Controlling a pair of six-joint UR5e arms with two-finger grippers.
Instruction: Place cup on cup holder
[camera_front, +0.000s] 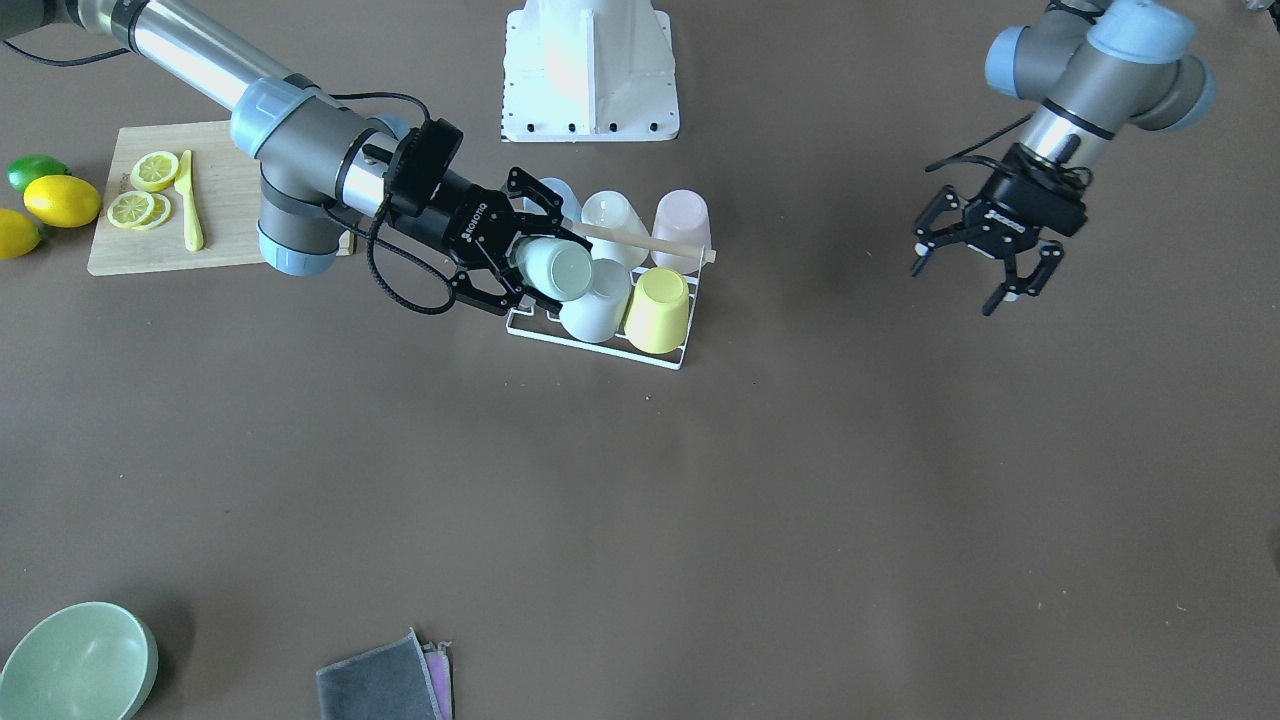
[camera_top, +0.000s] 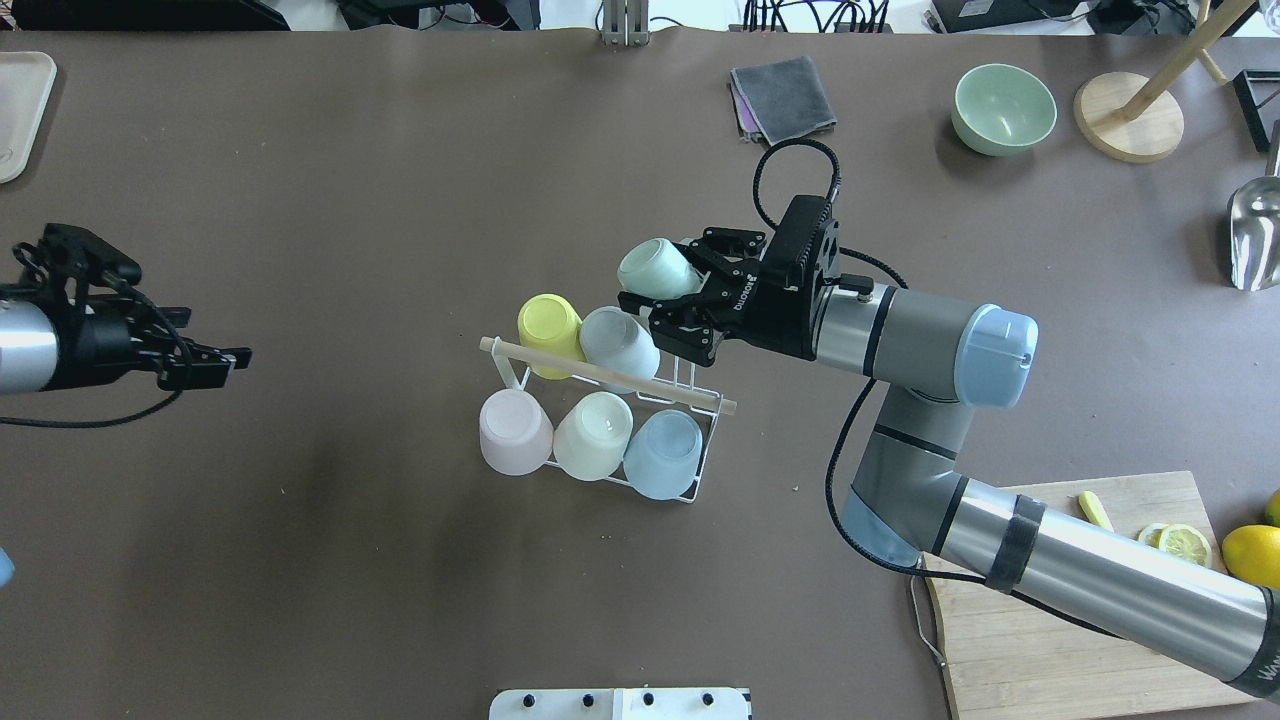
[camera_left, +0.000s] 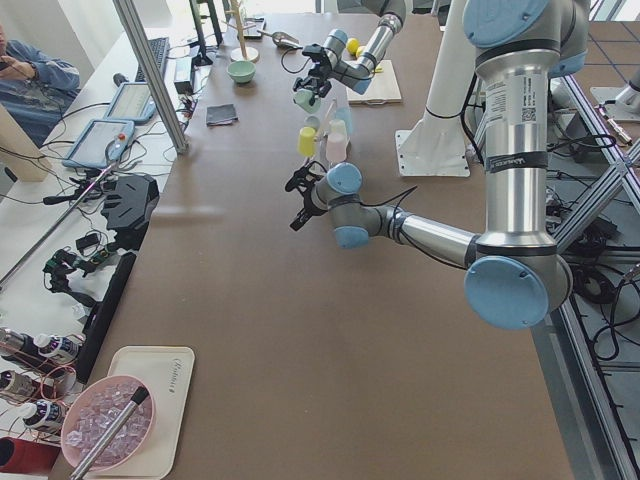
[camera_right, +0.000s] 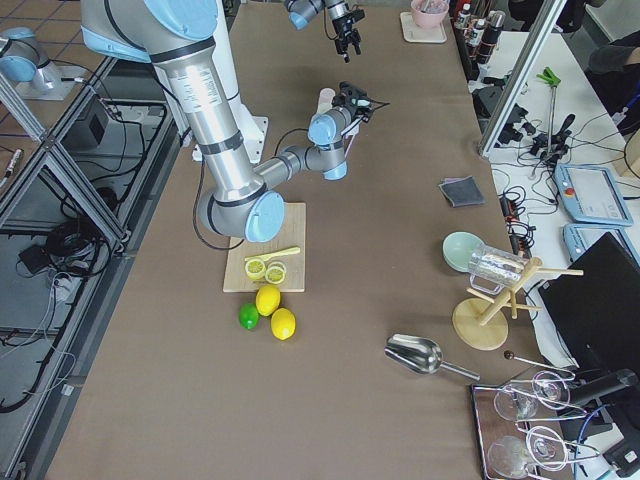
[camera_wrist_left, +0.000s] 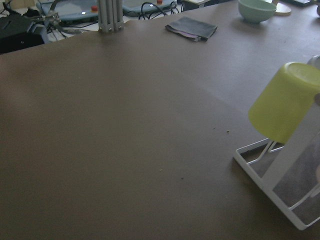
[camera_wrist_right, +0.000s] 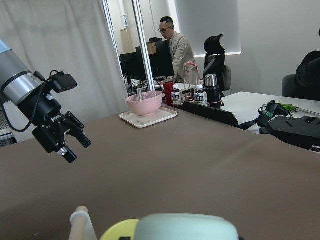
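Tool on right arm grips mint cup; left tool hangs open

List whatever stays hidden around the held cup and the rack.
- Prong under the mint cup: in the front view the cup and the right pincer cover it, so whether the cup is seated cannot be told.
- Mint cup, right wrist view: cut off by the bottom edge.
- Rack, left wrist view: cut off by the right edge, beside the yellow cup.
- Rack, side views: too small to show prongs.
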